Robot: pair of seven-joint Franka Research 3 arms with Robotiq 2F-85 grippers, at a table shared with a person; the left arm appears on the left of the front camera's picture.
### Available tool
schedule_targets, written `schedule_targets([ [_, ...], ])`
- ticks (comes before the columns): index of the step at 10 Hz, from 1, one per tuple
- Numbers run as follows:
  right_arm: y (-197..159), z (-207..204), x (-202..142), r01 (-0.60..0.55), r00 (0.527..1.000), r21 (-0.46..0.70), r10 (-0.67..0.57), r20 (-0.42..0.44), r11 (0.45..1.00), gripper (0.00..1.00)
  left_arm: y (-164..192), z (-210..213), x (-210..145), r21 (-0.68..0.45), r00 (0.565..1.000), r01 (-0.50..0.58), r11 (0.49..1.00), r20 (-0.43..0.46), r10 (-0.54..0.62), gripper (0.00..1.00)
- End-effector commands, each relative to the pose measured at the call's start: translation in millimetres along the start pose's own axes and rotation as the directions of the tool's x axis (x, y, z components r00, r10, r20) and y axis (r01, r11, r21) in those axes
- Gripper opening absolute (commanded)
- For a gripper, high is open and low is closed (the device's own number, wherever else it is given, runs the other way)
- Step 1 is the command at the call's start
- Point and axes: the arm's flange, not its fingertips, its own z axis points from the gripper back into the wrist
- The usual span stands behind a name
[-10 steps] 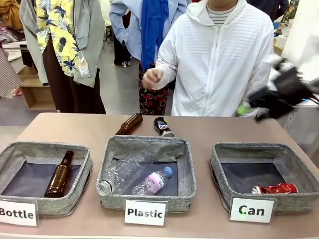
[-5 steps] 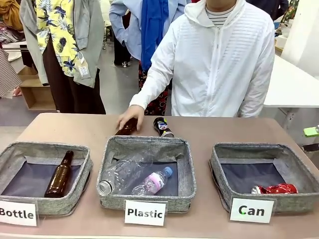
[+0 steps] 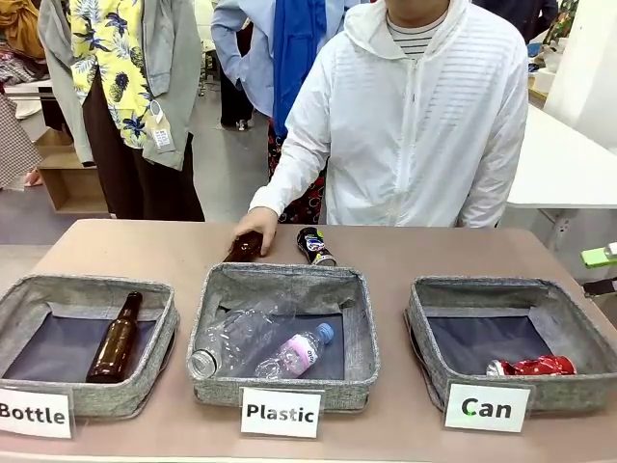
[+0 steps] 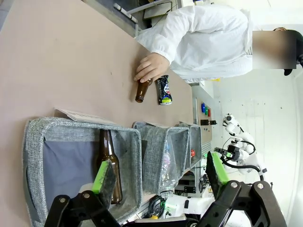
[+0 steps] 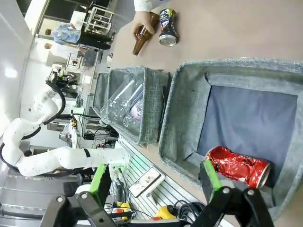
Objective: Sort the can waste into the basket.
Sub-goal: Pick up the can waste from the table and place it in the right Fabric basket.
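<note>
the red can (image 3: 532, 367) already lies in the can basket (image 3: 482, 286), in its five o'clock corner, so by my reading the step in hand is the black can (image 3: 314, 245). it lies on its side on the table (image 3: 434, 253) at twelve o'clock, just beyond the far rim of the plastic basket (image 3: 284, 275). just beside it at nine o'clock a person's hand (image 3: 258, 220) is closed over one end of a brown bottle (image 3: 248, 247), grasping it. the left gripper (image 4: 158, 172) and right gripper (image 5: 154, 177) both have their jaws wide apart and hold nothing. to do this well i would wait until the hand is away, since it sits so near the can. then i would bring the right gripper, which looks down on the can basket, across the can's round body rather than its ends, lift it clear of the basket walls and let go over bare lining. a round can may roll at a glancing touch, so the jaws should straddle it squarely. the bottle's end is hidden under the fingers, the can's print is too small to read, and i cannot tell whether it is dented. in the front view a green pad (image 3: 600, 255) pokes in at three o'clock, its arm cut off by the edge.
</note>
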Motion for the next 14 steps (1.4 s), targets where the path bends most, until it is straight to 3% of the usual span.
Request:
schedule_targets([
  [1, 2, 5, 0, -0.017, 1.0, 0.008, 0.017, 0.003, 1.0, 1.0, -2, 1, -1, 0.005, 1.0, 0.0, 1.0, -0.007, 0.0, 1.0],
  [4, 8, -14, 5, -0.036, 0.999, -0.053, 0.034, -0.036, 0.998, 1.0, 0, 0, 0, 0.0, 1.0, 0.0, 1.0, 0.0, 0.0, 1.0],
  [5, 17, -31, 16, -0.028, 0.998, -0.101, 0.023, -0.056, 0.994, 1.0, -25, 36, 15, -0.119, 0.992, -0.121, 0.985, 0.029, 0.126, 1.0],
  [7, 42, -66, 41, -0.073, 0.992, -0.192, 0.051, -0.118, 0.979, 1.0, -49, 115, 47, -0.233, 0.97, -0.115, 0.966, 0.185, 0.16, 1.0],
  [8, 51, -77, 52, -0.097, 0.986, -0.21, 0.065, -0.153, 0.973, 1.0, -49, 151, 54, -0.286, 0.962, -0.13, 0.949, 0.194, 0.19, 1.0],
  [9, 52, -80, 59, -0.085, 0.986, -0.213, 0.052, -0.156, 0.973, 1.0, -45, 176, 53, -0.357, 0.96, -0.167, 0.919, 0.154, 0.234, 1.0],
  [10, 52, -86, 65, -0.081, 0.985, -0.213, 0.045, -0.169, 0.974, 1.0, -34, 197, 50, -0.458, 0.954, -0.241, 0.856, 0.048, 0.295, 1.0],
  [12, 64, -107, 70, -0.102, 0.988, -0.251, 0.068, -0.142, 0.962, 1.0, -4, 240, 56, -0.667, 0.907, -0.353, 0.656, -0.073, 0.415, 1.0],
  [13, 74, -122, 70, -0.121, 0.989, -0.277, 0.091, -0.12, 0.953, 1.0, 4, 253, 54, -0.696, 0.892, -0.368, 0.617, -0.078, 0.445, 1.0],
  [14, 83, -137, 72, -0.125, 0.991, -0.304, 0.102, -0.091, 0.945, 1.0, 8, 252, 55, -0.68, 0.887, -0.367, 0.634, -0.05, 0.459, 1.0],
])
